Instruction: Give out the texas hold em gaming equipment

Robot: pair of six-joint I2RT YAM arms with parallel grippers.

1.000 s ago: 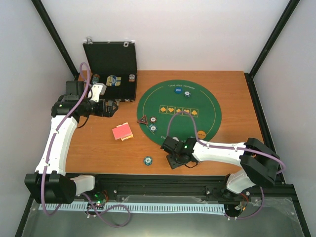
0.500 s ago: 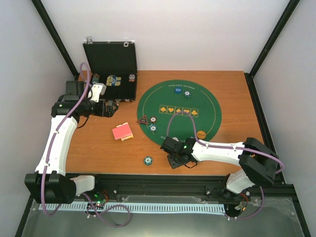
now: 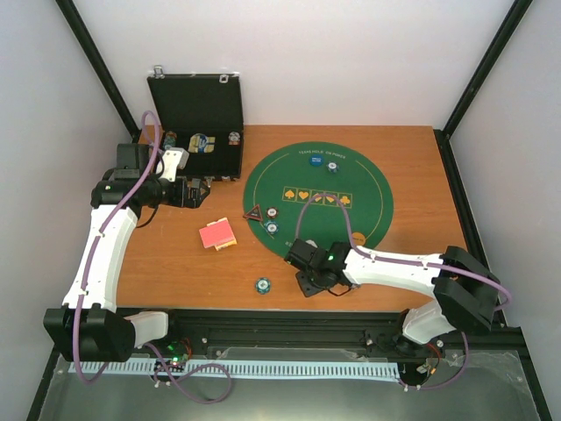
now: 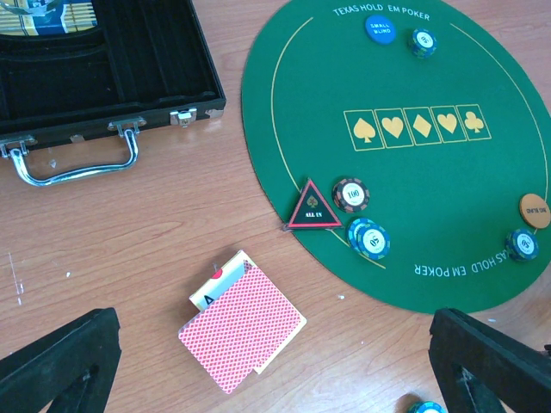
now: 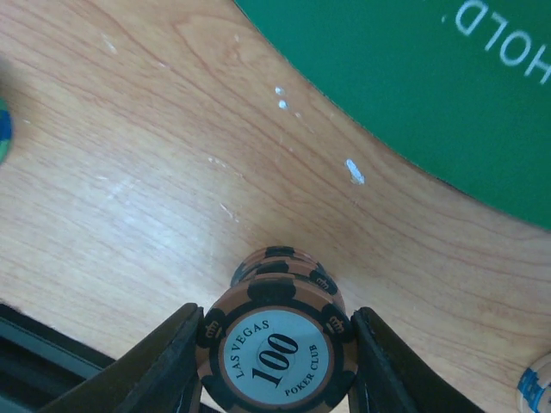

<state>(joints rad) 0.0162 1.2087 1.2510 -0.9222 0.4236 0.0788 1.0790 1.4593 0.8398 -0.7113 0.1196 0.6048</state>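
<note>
My right gripper [image 5: 277, 366] is shut on a stack of brown striped "100" poker chips [image 5: 280, 340], over bare wood just off the mat's near edge [image 3: 311, 282]. My left gripper [image 4: 275, 379] is open and empty, high above the red-backed playing cards [image 4: 243, 331], which lie on the wood [image 3: 216, 234]. The black red-edged triangle marker [image 4: 313, 207], a brown chip [image 4: 351, 194] and blue chips [image 4: 368, 238] sit at the mat's left edge. A blue disc [image 4: 380, 28] and an orange disc [image 4: 534, 211] each have a blue chip beside them.
The big round green felt mat [image 3: 317, 195] covers the table's middle right. The black hinged case [image 3: 197, 123] stands open at the back left with chips inside, its handle [image 4: 73, 163] facing the cards. A lone blue chip [image 3: 262, 284] lies near the front edge.
My right forearm has shifted slightly over the mat's near edge; the gripper stays about in place. The left arm has not moved.
</note>
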